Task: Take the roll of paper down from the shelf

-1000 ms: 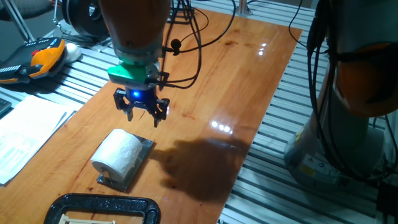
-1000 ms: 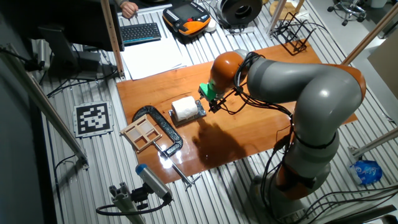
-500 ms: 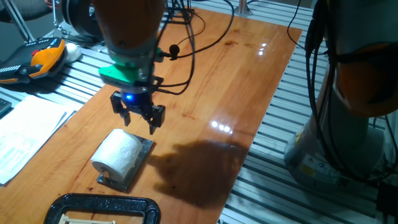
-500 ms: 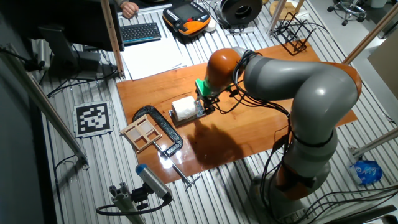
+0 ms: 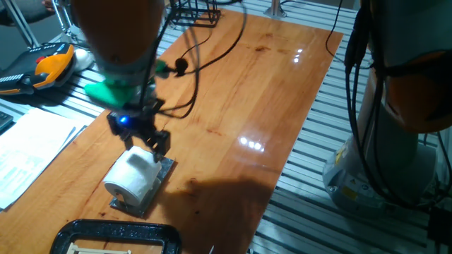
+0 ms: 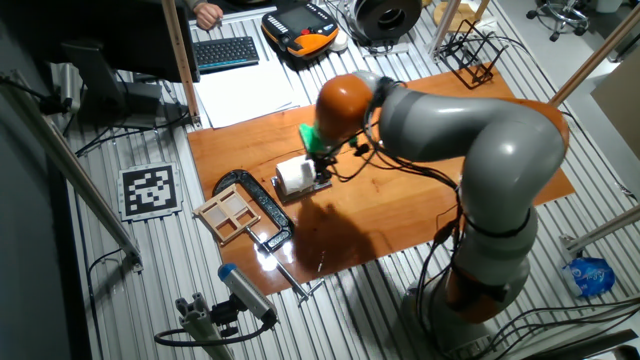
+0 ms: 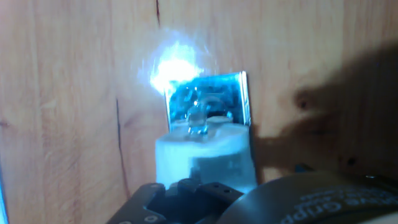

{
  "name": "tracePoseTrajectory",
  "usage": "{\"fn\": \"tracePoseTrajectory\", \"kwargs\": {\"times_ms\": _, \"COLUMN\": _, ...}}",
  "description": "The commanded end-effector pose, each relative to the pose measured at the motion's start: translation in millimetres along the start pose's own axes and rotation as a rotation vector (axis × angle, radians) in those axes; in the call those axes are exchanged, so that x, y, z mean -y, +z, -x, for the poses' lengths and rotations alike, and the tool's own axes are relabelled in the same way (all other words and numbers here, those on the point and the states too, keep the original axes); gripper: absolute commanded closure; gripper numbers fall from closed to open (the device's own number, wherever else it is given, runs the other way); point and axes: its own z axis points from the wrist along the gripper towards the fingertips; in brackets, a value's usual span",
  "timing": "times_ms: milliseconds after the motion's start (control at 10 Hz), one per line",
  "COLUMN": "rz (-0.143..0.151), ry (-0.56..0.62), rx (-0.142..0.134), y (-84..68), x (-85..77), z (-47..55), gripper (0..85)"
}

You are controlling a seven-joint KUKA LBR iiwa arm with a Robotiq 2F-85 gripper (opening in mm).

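Note:
The white roll of paper (image 5: pixel 134 175) lies on its side on the shelf, a small shiny grey metal plate (image 5: pixel 166 168), on the wooden table. My gripper (image 5: pixel 143 147) hangs just above the roll's far end, jaws apart and empty. In the other fixed view the roll (image 6: pixel 295 175) lies left of the gripper (image 6: pixel 314 160). In the hand view the roll (image 7: pixel 205 158) fills the lower middle, with the glaring plate (image 7: pixel 208 99) beyond it. The dark gripper body covers the bottom of that view.
A black clamp frame (image 5: pixel 120 233) lies just in front of the roll, with a wooden tray (image 6: pixel 232 213) beside it. Flat white paper sheets (image 5: pixel 28 152) and an orange-black pendant (image 5: pixel 46 67) lie left of the board. The board's right edge (image 5: pixel 296 141) drops to metal slats.
The gripper has moved left and slightly up, from above the bare board beyond the plate to right over the roll's far end. The roll and plate have not moved.

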Motion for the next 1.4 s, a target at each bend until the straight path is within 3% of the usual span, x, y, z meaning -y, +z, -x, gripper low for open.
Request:
{"fn": "tracePoseTrajectory", "kwargs": {"times_ms": 0, "rz": 0.001, "ry": 0.016, "rx": 0.006, "y": 0.0, "x": -2.4, "z": -8.6, "gripper": 17.0}}
{"fn": "tracePoseTrajectory", "kwargs": {"times_ms": 200, "rz": 0.004, "ry": 0.048, "rx": 0.007, "y": 1.7, "x": -8.4, "z": -19.8, "gripper": 17.0}}
{"fn": "tracePoseTrajectory", "kwargs": {"times_ms": 400, "rz": 0.015, "ry": 0.051, "rx": 0.033, "y": 8.7, "x": -14.7, "z": -27.9, "gripper": 17.0}}
{"fn": "tracePoseTrajectory", "kwargs": {"times_ms": 700, "rz": 0.024, "ry": 0.028, "rx": 0.059, "y": 14.8, "x": -17.5, "z": -26.5, "gripper": 17.0}}
{"fn": "tracePoseTrajectory", "kwargs": {"times_ms": 800, "rz": 0.028, "ry": 0.026, "rx": 0.063, "y": 17.9, "x": -18.7, "z": -26.5, "gripper": 0.0}}
{"fn": "tracePoseTrajectory", "kwargs": {"times_ms": 1300, "rz": 0.032, "ry": 0.015, "rx": 0.06, "y": 33.3, "x": -24.9, "z": -23.5, "gripper": 0.0}}
